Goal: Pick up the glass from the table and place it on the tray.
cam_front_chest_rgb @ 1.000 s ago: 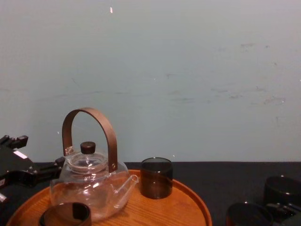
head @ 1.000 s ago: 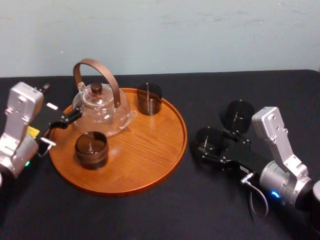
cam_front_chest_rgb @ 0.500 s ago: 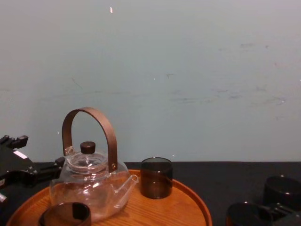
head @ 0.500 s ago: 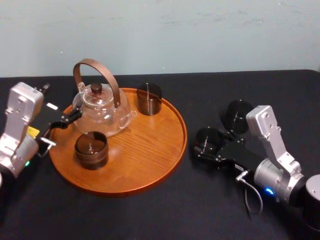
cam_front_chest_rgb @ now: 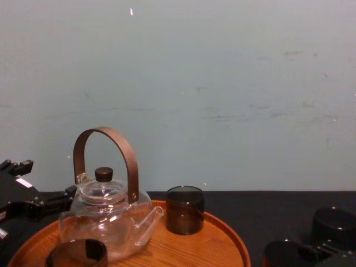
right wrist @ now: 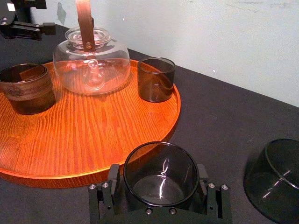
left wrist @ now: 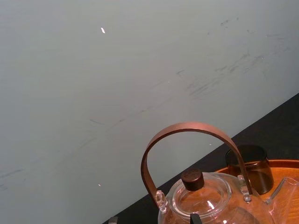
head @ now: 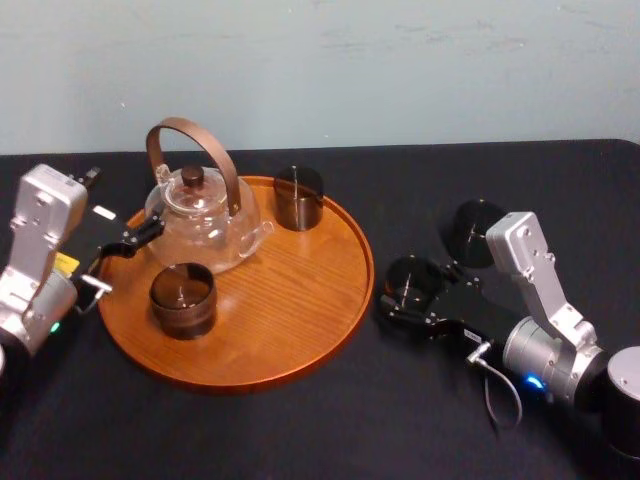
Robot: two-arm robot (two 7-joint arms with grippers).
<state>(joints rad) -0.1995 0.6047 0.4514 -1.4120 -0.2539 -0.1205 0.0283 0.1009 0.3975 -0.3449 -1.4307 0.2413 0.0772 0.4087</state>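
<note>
Fingers [right wrist: 113, 175] of the right gripper [right wrist: 158, 171] are open on either side of a dark smoky glass [right wrist: 161, 182], not gripping it, with the glass upright and its open mouth facing up. From where I stand the glass sits just beside the right rim of the tray [head: 300, 330], outside it and on the black table [head: 300, 430]. Behind the gripper, the silver forearm slopes back toward the robot's right side.

A second dark glass [head: 477, 225] stands on the table near the first one, farther from the tray.

On the round wooden tray there is a clear glass teapot [head: 205, 215] with a brown arched handle and a dark knob on its lid. A dark cup [head: 299, 198] stands at the tray's back edge, to the right of the teapot, and another cup [head: 183, 298] stands at the front left, close to the teapot.

The left gripper [head: 128, 245] is parked at the tray's left edge, pointing at the teapot.
</note>
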